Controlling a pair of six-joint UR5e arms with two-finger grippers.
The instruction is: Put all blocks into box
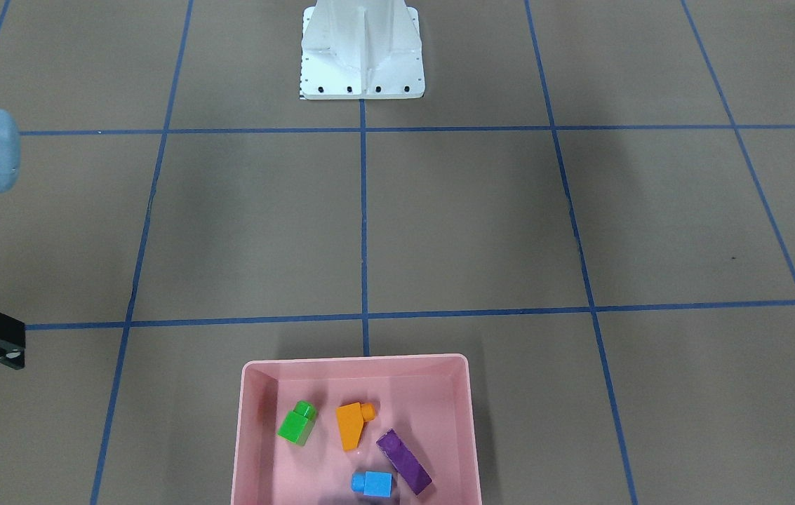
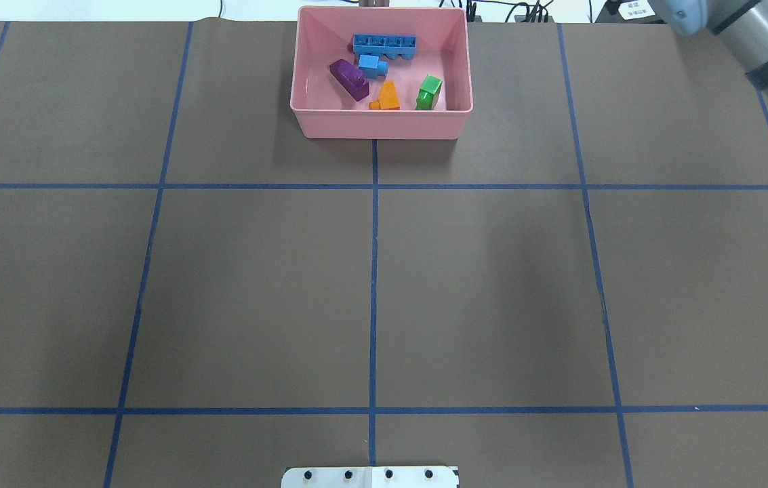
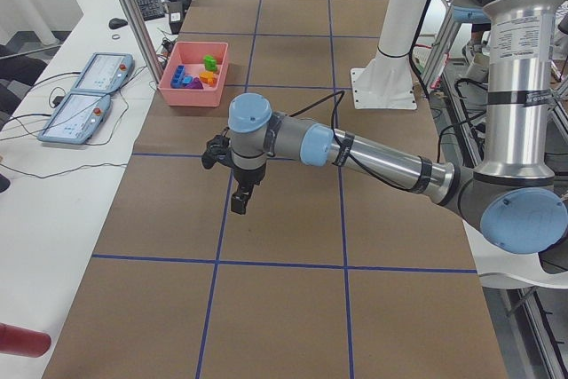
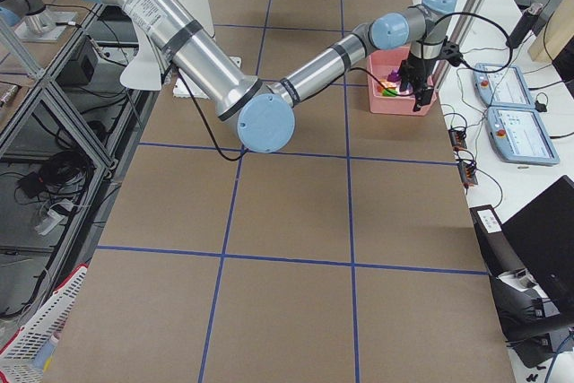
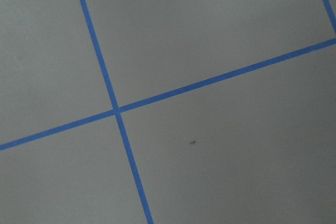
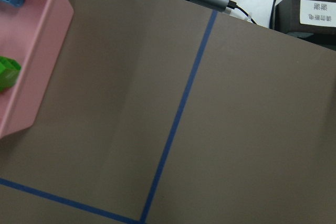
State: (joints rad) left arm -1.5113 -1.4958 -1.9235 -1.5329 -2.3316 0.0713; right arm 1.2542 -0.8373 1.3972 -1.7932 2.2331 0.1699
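- Claws: we could not tell whether the left claw (image 3: pixel 240 203) or the right claw (image 4: pixel 418 101) was open.
- Inside the box (image 2: pixel 384 126) lay the green block (image 2: pixel 429 91), orange block (image 2: pixel 388 96), purple block (image 2: pixel 349 79), blue cube (image 2: pixel 371 66) and blue bar (image 2: pixel 384 46).
- We judged them light, stiff and slick; flat sides suited gripping.

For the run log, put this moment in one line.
blocks: all five in box | left pincer: over table | right pincer: near box

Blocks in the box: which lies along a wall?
The light-blue four-stud bar, along the wall of the box farthest from the robot; the other four lie nearer the middle.
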